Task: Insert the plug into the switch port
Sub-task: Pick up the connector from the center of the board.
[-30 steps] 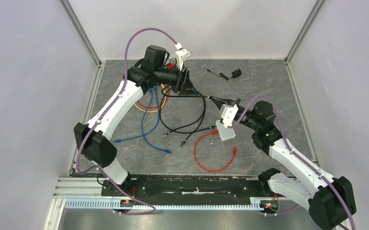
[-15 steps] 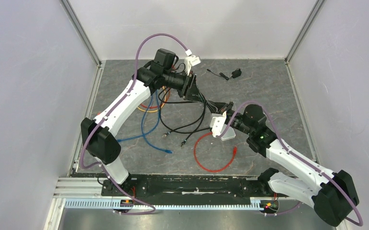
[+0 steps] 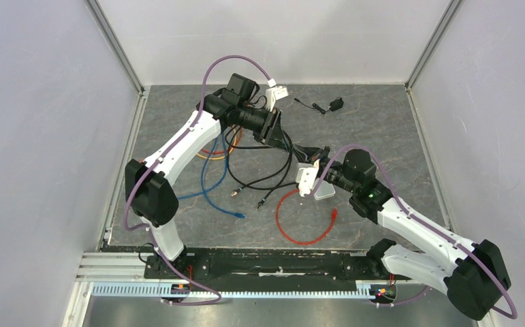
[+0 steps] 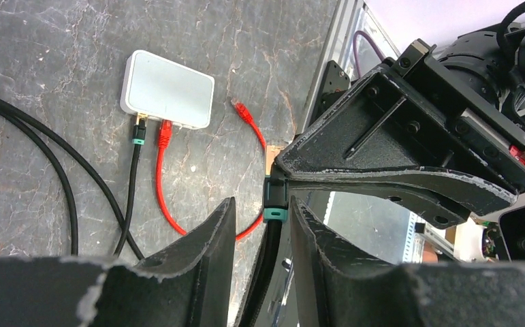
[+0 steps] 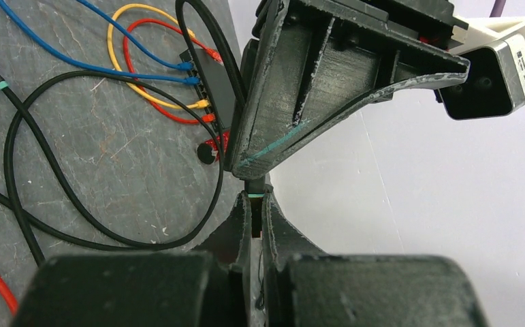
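A black cable ends in a plug (image 4: 274, 196) with a teal band. My right gripper (image 5: 256, 199) is shut on the plug, held above the table. My left gripper (image 4: 263, 204) straddles the cable just behind the teal band; its jaws stand apart with a gap on one side. In the top view the left gripper (image 3: 283, 139) and right gripper (image 3: 304, 148) meet tip to tip mid-table. The black switch (image 5: 212, 85) lies behind the left gripper, with blue, yellow and red cables in its row of ports. In the top view the left arm mostly hides it.
A white box (image 4: 167, 88) lies on the table with a black and a red cable plugged in. A red cable loop (image 3: 300, 218), blue cables (image 3: 212, 184) and black cable loops (image 3: 266, 178) lie mid-table. A small black adapter (image 3: 336, 103) sits at the back.
My left gripper has moved right along the cable toward the right gripper. My right gripper has shifted left with the plug. The two now meet.
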Robot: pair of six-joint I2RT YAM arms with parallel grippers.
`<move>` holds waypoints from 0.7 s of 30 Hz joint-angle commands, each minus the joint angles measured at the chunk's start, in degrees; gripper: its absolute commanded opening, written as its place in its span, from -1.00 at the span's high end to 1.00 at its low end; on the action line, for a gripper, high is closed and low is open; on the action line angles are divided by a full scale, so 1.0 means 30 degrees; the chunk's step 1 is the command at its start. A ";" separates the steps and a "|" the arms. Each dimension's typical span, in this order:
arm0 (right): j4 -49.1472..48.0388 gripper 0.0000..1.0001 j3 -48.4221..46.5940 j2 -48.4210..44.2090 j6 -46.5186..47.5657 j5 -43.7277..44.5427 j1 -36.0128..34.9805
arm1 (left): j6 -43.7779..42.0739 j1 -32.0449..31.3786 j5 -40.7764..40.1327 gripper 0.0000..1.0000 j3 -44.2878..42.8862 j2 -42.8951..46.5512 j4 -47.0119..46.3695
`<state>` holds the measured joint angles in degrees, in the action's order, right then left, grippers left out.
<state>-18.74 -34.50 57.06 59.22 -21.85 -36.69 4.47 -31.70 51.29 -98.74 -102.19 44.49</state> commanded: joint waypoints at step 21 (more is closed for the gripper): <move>0.0099 0.06 -0.0834 -0.0423 -0.8374 0.5528 -0.0044 | -0.0462 -0.0417 -0.2859 0.96 0.3058 0.1464 -0.3121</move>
<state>-19.05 -34.61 57.08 48.10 -15.86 -37.15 3.31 -32.42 49.93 -96.51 -102.69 42.13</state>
